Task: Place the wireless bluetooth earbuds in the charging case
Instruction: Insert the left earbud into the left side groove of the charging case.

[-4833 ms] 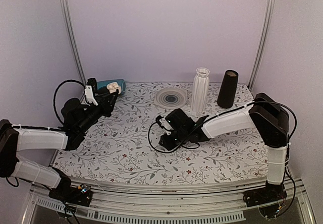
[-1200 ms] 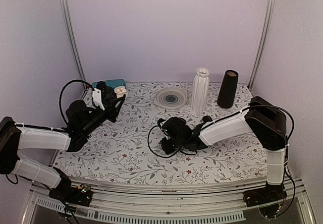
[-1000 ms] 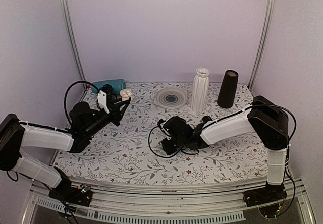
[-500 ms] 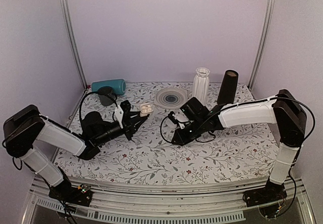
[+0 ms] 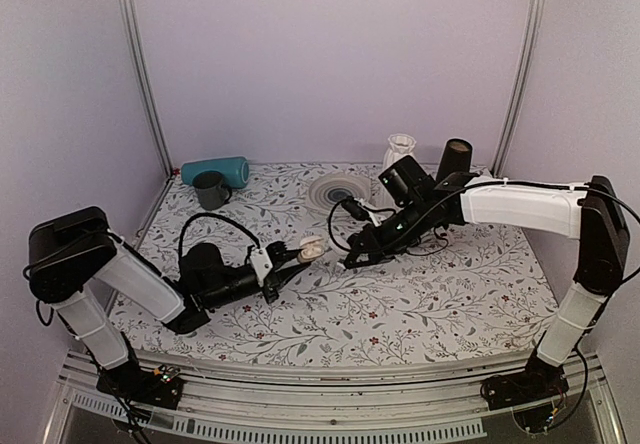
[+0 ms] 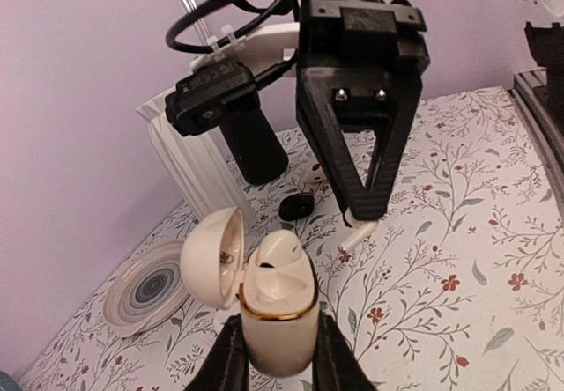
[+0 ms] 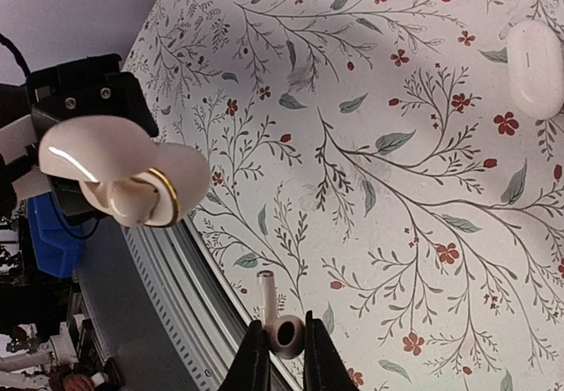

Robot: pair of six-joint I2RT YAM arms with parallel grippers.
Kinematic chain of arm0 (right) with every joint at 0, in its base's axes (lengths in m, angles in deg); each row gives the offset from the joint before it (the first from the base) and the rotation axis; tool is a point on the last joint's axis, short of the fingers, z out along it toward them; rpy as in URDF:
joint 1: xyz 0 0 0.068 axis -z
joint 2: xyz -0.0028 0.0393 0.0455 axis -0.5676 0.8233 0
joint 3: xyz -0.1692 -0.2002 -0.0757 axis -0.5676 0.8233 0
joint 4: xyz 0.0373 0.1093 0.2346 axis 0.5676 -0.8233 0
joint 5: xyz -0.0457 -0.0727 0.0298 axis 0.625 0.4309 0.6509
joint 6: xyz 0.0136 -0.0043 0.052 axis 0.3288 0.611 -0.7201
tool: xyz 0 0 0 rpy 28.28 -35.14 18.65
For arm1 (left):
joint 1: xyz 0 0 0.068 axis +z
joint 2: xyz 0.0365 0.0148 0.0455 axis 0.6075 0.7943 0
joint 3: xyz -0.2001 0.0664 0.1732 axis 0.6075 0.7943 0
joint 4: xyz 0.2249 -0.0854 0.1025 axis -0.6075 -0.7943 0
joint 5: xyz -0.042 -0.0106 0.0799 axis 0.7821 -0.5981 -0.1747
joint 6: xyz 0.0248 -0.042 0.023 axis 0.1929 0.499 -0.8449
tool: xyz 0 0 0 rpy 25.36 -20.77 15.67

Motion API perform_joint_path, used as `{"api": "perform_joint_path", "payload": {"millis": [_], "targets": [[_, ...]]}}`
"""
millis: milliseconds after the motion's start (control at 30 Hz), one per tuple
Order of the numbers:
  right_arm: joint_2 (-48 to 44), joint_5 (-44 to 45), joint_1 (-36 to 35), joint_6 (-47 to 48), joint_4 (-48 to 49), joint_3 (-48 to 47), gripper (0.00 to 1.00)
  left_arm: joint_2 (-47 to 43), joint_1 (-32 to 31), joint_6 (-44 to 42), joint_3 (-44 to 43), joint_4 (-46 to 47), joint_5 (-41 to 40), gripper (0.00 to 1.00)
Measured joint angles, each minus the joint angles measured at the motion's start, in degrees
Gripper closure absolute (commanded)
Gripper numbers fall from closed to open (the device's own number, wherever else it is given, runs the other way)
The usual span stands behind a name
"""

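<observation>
Earbud [image 7: 277, 319] pinched in right gripper [image 7: 282, 343]; charging case [image 6: 278, 307] clamped in left gripper [image 6: 275, 357]

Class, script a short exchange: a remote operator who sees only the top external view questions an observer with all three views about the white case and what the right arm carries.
Operator: From above, the thing at the left arm's tip is just a pale speck. Is its lid open?
Observer: Yes. The left wrist view shows the charging case upright in the left gripper, lid flipped open to one side.
Operator: Is the other arm carrying anything?
Observer: The right wrist view shows one earbud pinched in the right gripper, its stem sticking out past the fingertips.
</observation>
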Motion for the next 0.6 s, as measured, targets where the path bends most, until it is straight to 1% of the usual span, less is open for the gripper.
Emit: {"api": "perform_joint_path", "payload": {"millis": [133, 367, 600], "targets": [[0.0, -4.0, 1.4, -0.1, -2.0, -1.8, 0.90, 1.4, -0.9, -2.4, 0.0, 0.0, -1.4, 1.00], [0.0, -10.3, 1.4, -0.3, -4.4, -4.1, 0.91, 3.4, -1.9, -5.9, 0.0, -0.4, -2.8, 1.00], [0.2, -15.0, 1.4, -1.6, -5.6, -4.4, 0.91, 5.8, -3.6, -8.3, -0.6, -0.8, -3.7, 1.00]]}}
